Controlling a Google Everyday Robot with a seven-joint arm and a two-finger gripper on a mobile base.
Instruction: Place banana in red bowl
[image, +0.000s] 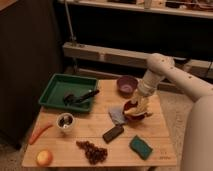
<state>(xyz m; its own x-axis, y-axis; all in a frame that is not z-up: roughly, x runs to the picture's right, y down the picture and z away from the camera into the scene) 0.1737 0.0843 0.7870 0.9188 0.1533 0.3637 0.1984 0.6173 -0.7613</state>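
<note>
Over the right side of the table (165, 145), the gripper (139, 106) hangs above the red bowl (133, 111), grasping the banana (139, 109), which dips into the bowl beside the purple bowl (127, 85).

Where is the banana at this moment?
In the camera view, the banana is right of the table's centre, under the gripper and over the red bowl, in front of the purple bowl.
</note>
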